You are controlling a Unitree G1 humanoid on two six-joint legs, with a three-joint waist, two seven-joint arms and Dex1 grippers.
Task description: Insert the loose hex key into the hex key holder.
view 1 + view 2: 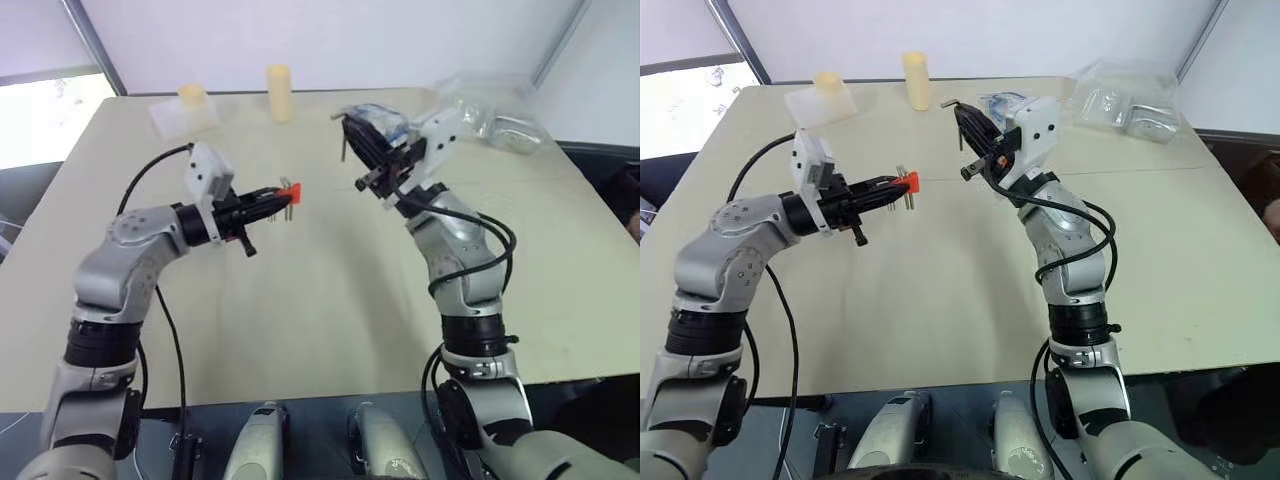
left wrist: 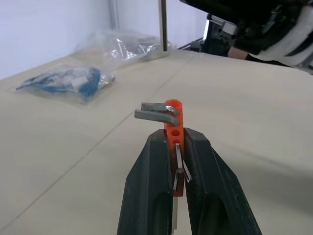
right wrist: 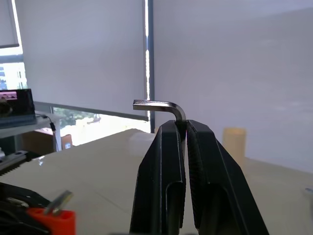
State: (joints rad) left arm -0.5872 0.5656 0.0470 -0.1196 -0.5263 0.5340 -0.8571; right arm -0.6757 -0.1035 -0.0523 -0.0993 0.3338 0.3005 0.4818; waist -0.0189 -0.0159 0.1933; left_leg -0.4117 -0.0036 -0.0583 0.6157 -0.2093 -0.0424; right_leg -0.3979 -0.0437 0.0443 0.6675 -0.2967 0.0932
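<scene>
The red-orange hex key holder hangs above the table's middle, and my left gripper is shut on it. Short grey keys stick out of its side, and open holes show in its face. In the head view the holder sits at the tip of the left gripper, which points right. My right gripper is shut on the loose hex key, whose bent end stands above the fingertips. That gripper is raised to the right of the holder, a hand's width away.
The beige table stretches below both arms. At the back stand a yellow cylinder and a shorter cream piece on a clear sheet. Clear plastic bags lie at the back right, one with blue contents.
</scene>
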